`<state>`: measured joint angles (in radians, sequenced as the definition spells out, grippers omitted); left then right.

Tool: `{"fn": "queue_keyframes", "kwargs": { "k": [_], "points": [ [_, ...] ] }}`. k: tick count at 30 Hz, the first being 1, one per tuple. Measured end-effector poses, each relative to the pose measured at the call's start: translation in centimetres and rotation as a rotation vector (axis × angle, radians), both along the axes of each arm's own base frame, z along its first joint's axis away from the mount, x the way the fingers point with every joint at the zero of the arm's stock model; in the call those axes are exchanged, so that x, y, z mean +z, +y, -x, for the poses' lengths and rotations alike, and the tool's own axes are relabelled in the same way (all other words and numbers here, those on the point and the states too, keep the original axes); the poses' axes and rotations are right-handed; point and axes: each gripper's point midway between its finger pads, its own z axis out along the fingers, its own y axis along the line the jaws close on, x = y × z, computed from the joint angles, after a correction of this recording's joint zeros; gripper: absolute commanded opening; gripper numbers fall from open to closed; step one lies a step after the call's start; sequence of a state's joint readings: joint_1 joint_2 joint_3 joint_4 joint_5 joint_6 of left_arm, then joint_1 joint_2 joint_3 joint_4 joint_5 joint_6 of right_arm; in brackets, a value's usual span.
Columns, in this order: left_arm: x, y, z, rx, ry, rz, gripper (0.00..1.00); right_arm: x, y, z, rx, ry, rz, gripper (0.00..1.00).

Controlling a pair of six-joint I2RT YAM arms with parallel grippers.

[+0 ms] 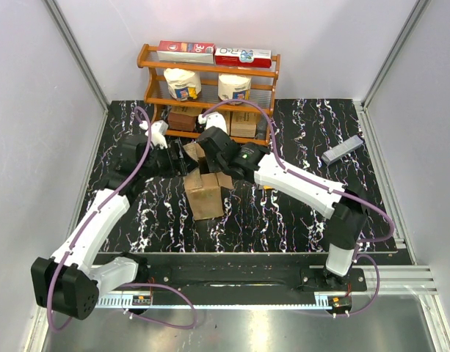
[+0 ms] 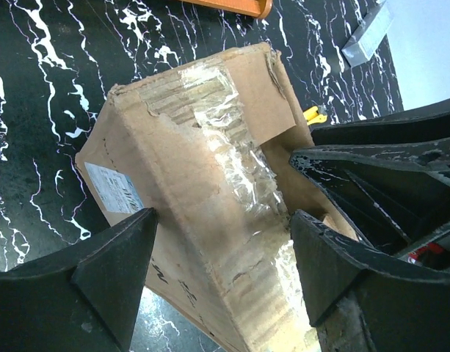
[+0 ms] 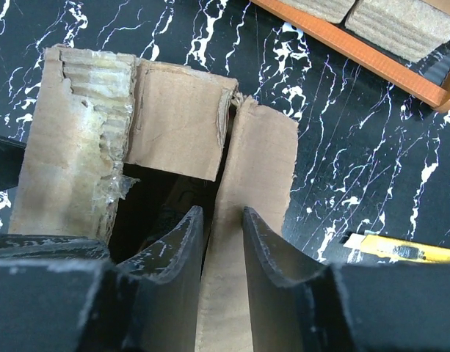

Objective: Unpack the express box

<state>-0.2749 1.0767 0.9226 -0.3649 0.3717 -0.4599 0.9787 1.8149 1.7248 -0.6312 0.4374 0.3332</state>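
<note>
The express box (image 1: 205,194), a brown taped carton with a white label, stands mid-table with its top flaps open. My left gripper (image 2: 223,242) is open wide and straddles the box's (image 2: 202,169) torn, taped left flap; I cannot tell whether the fingers touch it. In the top view this gripper (image 1: 182,158) is at the box's far left. My right gripper (image 3: 223,216) is part open around the box's right flap (image 3: 258,161), one finger inside the opening and one outside. In the top view it (image 1: 210,150) is over the box's far end. The box's inside is dark.
An orange wooden shelf (image 1: 210,70) stands at the back with small brown cartons (image 1: 243,121), white tubs and red packets. A yellow utility knife (image 3: 401,249) lies right of the box. A grey bar (image 1: 342,150) lies at the right.
</note>
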Motion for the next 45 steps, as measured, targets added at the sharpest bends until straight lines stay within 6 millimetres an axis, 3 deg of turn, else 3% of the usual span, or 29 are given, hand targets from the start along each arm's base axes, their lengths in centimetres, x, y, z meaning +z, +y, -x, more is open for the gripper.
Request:
{"fn": "queue_keyframes", "kwargs": {
  "k": [7,13,24,37,43,45],
  "points": [
    [-0.8,-0.3,-0.4,0.01,0.016,-0.03,0.78,-0.4,0.0,-0.2,-0.012,-0.001,0.005,0.32],
    [-0.8,-0.4,-0.8,0.017,0.005,-0.059,0.84,-0.6,0.1,-0.3,-0.019,-0.004,0.0,0.0],
    [0.2,-0.8,-0.8,0.01,-0.025,-0.12,0.92,-0.6,0.0,-0.8,-0.04,-0.015,-0.01,0.0],
    [-0.4,-1.0,-2.1,0.088,0.027,-0.288,0.91,-0.5,-0.2,-1.0,-0.07,-0.017,-0.017,0.0],
    [-1.3,-0.3,-2.8,0.14,0.065,-0.39,0.85,-0.5,-0.1,-1.0,-0.073,-0.015,-0.021,0.0],
    [-1.5,0.1,-2.7,0.154,0.073,-0.412,0.77,-0.5,-0.1,-1.0,-0.075,-0.015,-0.026,0.0]
  ]
}}
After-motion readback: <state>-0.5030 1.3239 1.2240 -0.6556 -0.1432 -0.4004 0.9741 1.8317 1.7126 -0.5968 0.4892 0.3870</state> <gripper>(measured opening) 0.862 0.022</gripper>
